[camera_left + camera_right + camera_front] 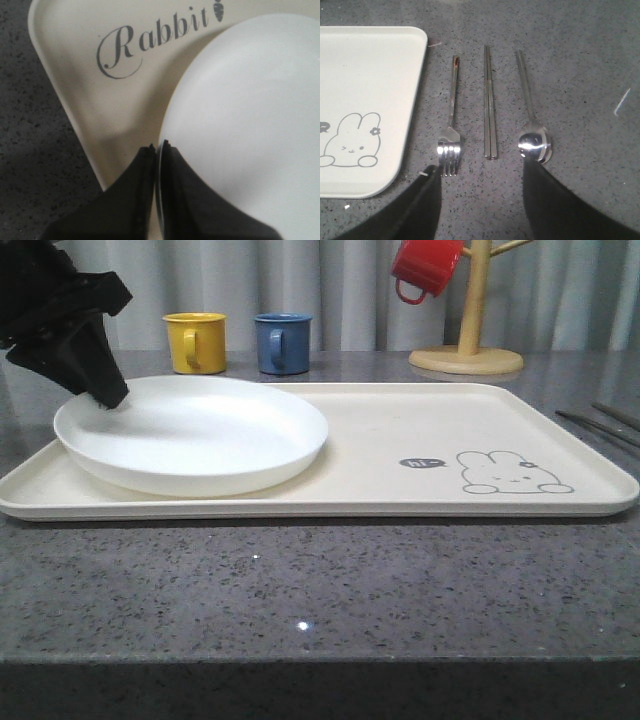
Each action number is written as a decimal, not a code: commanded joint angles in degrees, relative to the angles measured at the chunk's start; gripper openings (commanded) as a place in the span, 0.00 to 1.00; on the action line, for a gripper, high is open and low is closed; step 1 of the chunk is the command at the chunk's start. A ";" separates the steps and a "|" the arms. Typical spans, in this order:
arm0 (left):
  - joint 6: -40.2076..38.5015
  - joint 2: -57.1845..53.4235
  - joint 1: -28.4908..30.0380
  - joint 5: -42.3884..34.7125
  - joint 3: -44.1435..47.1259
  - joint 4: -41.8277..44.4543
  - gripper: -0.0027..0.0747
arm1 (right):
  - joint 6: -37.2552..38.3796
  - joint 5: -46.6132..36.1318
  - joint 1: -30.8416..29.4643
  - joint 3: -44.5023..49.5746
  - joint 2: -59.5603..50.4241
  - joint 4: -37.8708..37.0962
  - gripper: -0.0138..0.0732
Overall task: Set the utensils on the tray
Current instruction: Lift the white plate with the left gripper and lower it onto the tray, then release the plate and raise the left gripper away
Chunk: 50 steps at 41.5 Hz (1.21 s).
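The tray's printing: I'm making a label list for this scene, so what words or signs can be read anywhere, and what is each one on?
"Rabbit", in grey script with a small carrot drawn after it, on the tray, beside the plate held by the left gripper.
"hi", in a dark speech bubble next to the rabbit drawing on the tray; small but just legible in the front view.
No other text can be read.

The left black end effector point(108, 396) reaches down from the upper left, its two fingers point(135, 190) closed almost together on a thin rim. The right black end effector point(482, 200) hangs with fingers spread wide.
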 commanded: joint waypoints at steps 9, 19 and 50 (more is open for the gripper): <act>-0.67 -2.46 -0.34 4.63 -3.20 -0.42 0.43 | -0.25 -3.76 -0.21 -1.46 0.61 0.10 0.62; -3.51 -8.30 -1.92 8.72 -7.88 -0.15 0.43 | -0.25 -3.76 -0.21 -1.46 0.61 0.10 0.62; -36.29 -42.35 -28.59 -1.41 16.68 34.93 0.43 | -0.25 -2.80 -0.21 -1.56 0.81 2.76 0.62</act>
